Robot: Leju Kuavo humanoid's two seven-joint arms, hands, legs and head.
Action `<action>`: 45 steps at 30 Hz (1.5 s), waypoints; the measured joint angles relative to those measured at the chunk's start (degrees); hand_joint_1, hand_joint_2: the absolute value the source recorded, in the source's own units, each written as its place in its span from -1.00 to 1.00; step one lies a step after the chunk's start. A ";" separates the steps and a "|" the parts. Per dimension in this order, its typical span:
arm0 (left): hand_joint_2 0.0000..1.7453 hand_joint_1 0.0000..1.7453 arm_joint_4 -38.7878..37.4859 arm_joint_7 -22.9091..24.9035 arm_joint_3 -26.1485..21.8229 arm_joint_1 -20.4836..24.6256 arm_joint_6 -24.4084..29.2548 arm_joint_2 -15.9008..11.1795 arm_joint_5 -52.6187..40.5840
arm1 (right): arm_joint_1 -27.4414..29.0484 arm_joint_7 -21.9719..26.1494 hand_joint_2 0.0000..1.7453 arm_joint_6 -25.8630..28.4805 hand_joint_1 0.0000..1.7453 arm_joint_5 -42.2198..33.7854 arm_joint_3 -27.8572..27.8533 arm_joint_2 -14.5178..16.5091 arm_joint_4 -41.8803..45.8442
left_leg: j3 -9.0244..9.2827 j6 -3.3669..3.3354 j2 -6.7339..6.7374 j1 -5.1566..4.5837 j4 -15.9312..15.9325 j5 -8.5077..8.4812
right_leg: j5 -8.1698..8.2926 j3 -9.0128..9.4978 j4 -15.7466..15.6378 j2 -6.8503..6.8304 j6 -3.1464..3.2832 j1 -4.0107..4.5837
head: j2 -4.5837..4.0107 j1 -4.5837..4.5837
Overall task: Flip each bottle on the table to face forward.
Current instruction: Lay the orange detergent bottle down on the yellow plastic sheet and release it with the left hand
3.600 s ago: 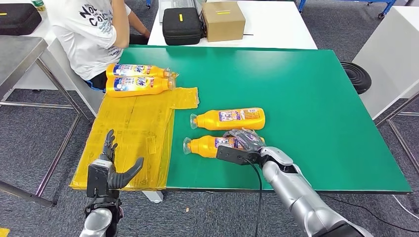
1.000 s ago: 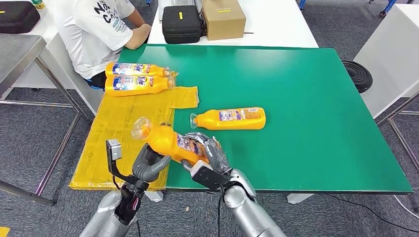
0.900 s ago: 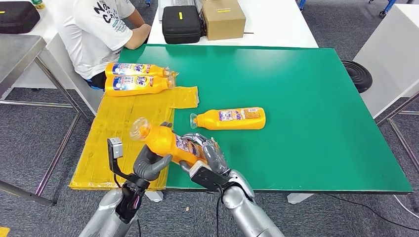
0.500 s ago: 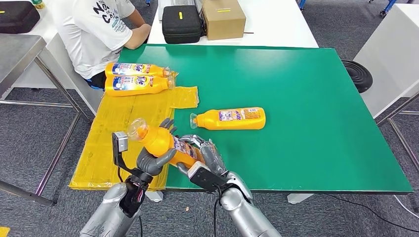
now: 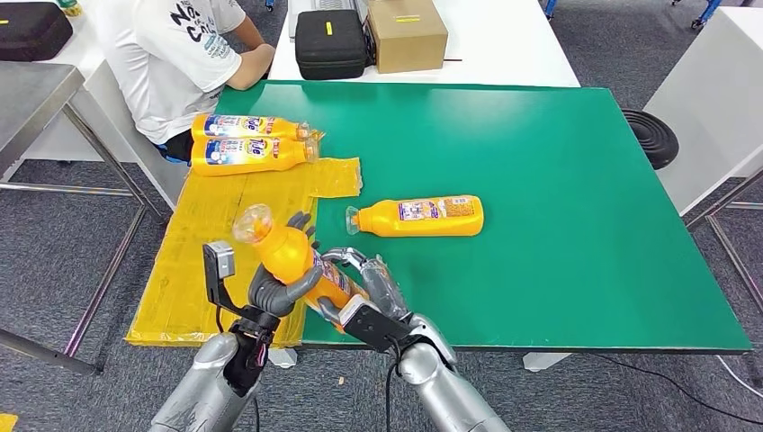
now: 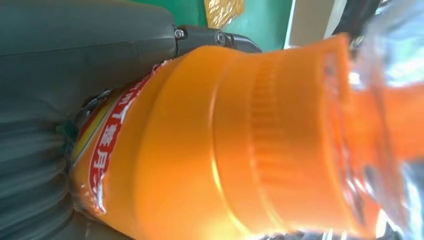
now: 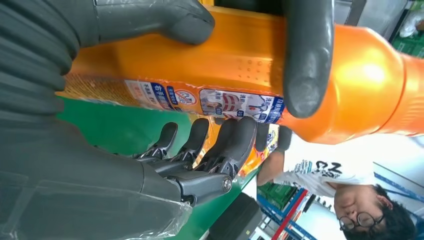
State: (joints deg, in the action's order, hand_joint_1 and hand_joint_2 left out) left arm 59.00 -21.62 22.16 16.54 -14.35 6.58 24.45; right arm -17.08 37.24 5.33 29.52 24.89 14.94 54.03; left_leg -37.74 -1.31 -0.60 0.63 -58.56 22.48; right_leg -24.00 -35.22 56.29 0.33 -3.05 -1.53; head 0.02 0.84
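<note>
Green matting covers the bench [image 5: 558,180], with a yellow plastic sheet [image 5: 225,243] laid over its left end, and above the near edge where the two meet the held bottle [image 5: 292,263] is lifted clear of the surface. It tilts with its clear cap up and away to the left. The right robot hand [image 5: 364,288] grasps its lower, labelled body from beneath, thumb over the orange side. The left robot hand [image 5: 279,283] cradles the shoulder below the neck, so only the right is clenched on it. Two hands on one bottle suggest a handover or a mid-air turn, a way to roll the label round without dragging it on the mat. Farther in, a second bottle [image 5: 418,217] lies flat on the green, likely awaiting its turn. Two finished-looking bottles [image 5: 252,142] lie side by side on the sheet's far end, blue labels up. Beside them sits a person [image 5: 180,63] at the bench corner.
</note>
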 joint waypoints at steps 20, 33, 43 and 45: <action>1.00 -0.11 3.57 -4.18 -2.94 -0.82 2.56 0.04 2.34 | -0.74 0.62 1.00 -1.42 1.00 -0.02 1.07 0.05 -2.03 | -0.01 0.00 0.00 0.00 0.00 0.00 | 0.00 0.00 0.00 0.00 0.00 0.00 | 0.00 -0.01; 1.00 1.00 3.65 -5.25 -3.84 -1.19 -0.98 0.16 1.10 | -1.53 1.47 1.00 -0.40 1.00 0.22 0.87 0.09 -4.44 | -0.01 0.00 0.00 0.00 0.00 0.00 | 0.00 -0.01 0.00 0.00 0.00 0.00 | 0.00 -0.01; 1.00 1.00 3.60 -4.01 -1.44 0.42 0.03 -1.10 -16.54 | -1.63 2.22 1.00 0.02 1.00 -1.88 -1.51 0.09 -5.32 | 0.20 0.03 0.00 0.00 0.02 0.03 | 0.00 0.17 -0.01 0.01 0.01 0.02 | 0.00 -0.01; 1.00 1.00 3.12 -3.70 -0.91 1.03 -1.10 -1.63 -18.84 | -1.60 2.50 1.00 0.09 1.00 -2.45 -2.02 0.08 -5.33 | 0.28 0.04 0.01 0.00 0.03 0.03 | 0.01 0.23 -0.01 0.02 0.04 0.04 | 0.00 -0.01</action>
State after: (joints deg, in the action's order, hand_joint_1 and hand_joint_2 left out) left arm 62.12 -25.32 21.24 17.57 -15.45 4.94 5.61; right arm -18.68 39.75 5.42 27.07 22.88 15.03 48.70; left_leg -37.45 -1.27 -0.59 0.63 -58.54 22.51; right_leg -24.00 -34.99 56.28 0.34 -3.02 -1.49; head 0.02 0.83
